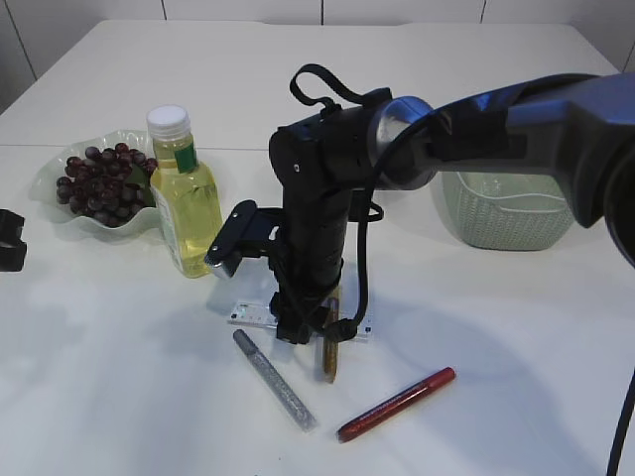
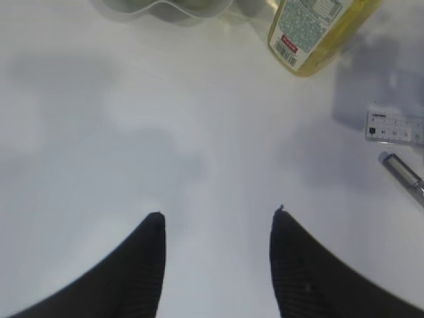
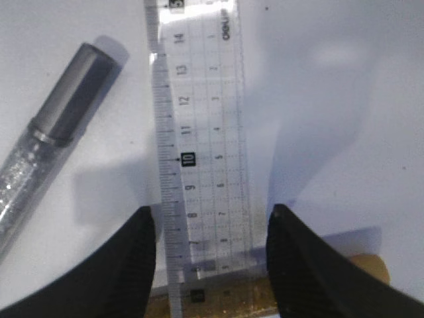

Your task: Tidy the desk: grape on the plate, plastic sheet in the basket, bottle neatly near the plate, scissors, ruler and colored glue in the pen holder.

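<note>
A clear ruler [image 3: 199, 132] lies flat on the white table, one end resting over a gold glitter glue tube [image 3: 218, 299]. My right gripper [image 3: 211, 215] is open, low over the ruler, with one finger on each side of it. In the exterior view it [image 1: 298, 332] reaches down at table centre onto the ruler [image 1: 253, 315]. A silver glue tube [image 1: 273, 379], the gold one [image 1: 330, 349] and a red one [image 1: 397, 404] lie nearby. Grapes [image 1: 99, 178] sit on the plate [image 1: 48, 171]. The bottle [image 1: 184, 198] stands beside it. My left gripper [image 2: 217, 215] is open and empty. Scissors, pen holder and plastic sheet are not in view.
A pale green basket [image 1: 516, 213] stands at the right, partly behind the right arm. The left gripper [image 1: 10, 238] hovers above the table. The left wrist view shows the bottle [image 2: 318, 30], the ruler's end [image 2: 394, 126] and the silver tube [image 2: 404, 175].
</note>
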You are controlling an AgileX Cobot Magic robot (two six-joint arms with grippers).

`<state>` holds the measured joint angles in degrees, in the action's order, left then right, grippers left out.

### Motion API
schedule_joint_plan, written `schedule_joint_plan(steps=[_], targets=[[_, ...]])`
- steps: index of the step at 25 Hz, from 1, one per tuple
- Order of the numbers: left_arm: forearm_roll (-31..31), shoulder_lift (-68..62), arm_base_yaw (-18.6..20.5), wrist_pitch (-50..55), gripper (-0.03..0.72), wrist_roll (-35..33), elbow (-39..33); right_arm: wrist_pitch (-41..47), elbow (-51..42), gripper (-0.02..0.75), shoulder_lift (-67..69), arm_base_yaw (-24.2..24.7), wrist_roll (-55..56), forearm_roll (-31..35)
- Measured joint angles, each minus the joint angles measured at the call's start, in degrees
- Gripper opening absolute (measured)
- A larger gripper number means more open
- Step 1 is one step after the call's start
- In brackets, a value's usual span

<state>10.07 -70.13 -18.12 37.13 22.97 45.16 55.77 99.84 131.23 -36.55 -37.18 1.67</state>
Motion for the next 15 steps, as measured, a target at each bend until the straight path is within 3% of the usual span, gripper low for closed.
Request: schedule_joint_plan(steps=[10,15], targets=[[0.0,0.0,0.0,-0.1,0.372,0.0,0.0,0.0,0.0,0.402,0.4,0.0,0.6,-0.1],[0.0,0.0,0.0,-0.1,0.372,0.0,0.0,0.0,0.0,0.336,0.4,0.0,0.8,-0.5]])
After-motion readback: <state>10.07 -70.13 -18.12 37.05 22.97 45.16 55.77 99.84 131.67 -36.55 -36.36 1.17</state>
